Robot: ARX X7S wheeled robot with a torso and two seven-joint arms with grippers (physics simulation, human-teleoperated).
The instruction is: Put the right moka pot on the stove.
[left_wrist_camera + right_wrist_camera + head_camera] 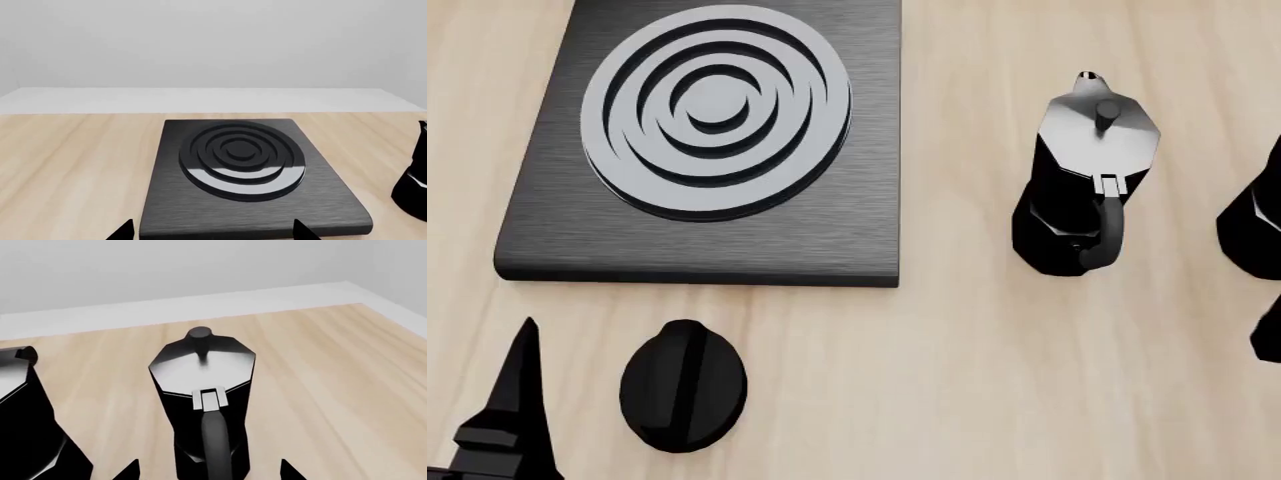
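The right moka pot (200, 371) is shown upright toward the table's (333, 390) right edge, its handle presented to the right gripper (208, 471), whose jaws are spread either side, nothing clamped. The stove (707, 150) lies to the left of the other moka pot (1086, 190).

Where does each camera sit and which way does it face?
Head: above, looking down on stove, knob, left moka pot; left gripper shows.
Left wrist: behind open left gripper, facing the stove.
Right wrist: behind open right gripper, facing the right moka pot's handle.
Shared: all show the left moka pot.
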